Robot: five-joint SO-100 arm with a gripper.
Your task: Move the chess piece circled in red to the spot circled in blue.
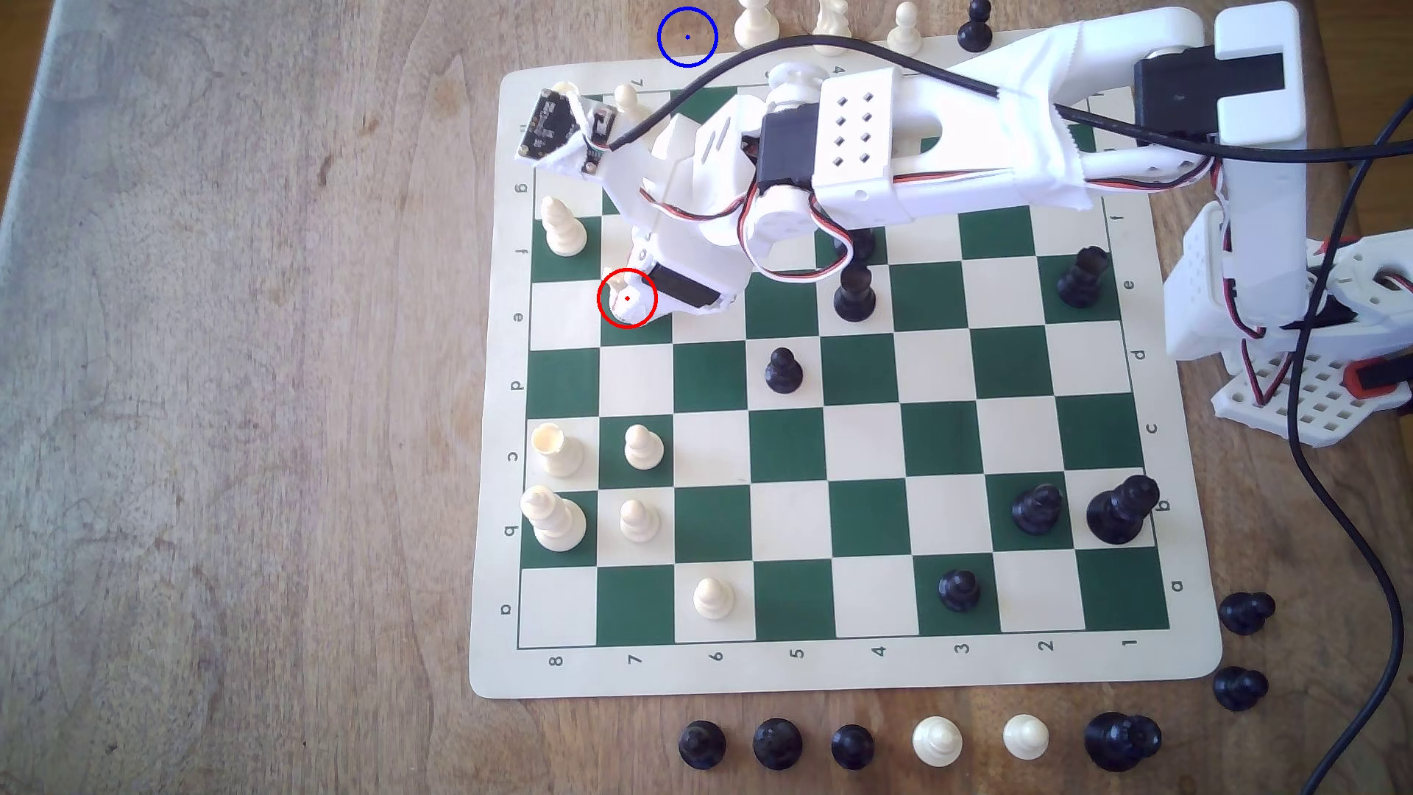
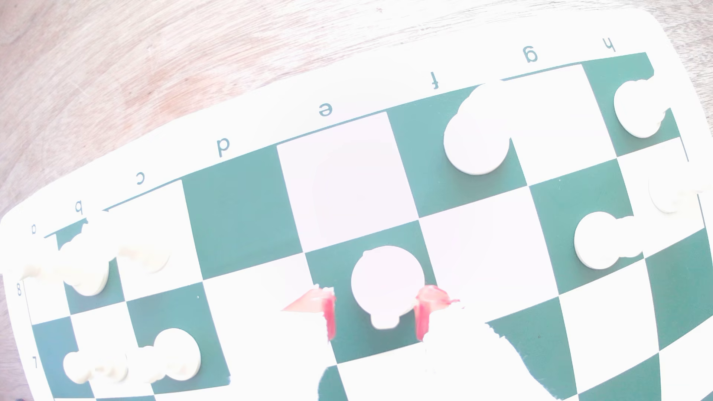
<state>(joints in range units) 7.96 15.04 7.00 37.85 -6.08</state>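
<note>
The cream knight (image 2: pixel 387 287) looked bleached, round-based; the wrist view showed the gripper (image 2: pixel 376 314) spread either side, untouching, hidden from outside.

knight (image 2: pixel 387 287) on board (image 1: pixel 864 673), between hand (image 2: pixel 376 314) fingers (image 2: pixel 329 316).

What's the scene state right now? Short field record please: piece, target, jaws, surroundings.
piece: white knight, standing on a green square of the chessboard, under the red ring
target: blue ring on bare table beyond the board's edge, nothing on it
gripper: jaws open, one each side of the knight, gaps visible on both sides
grasp: not yet closed
nearest neighbour: white bishop on the next green square
</note>
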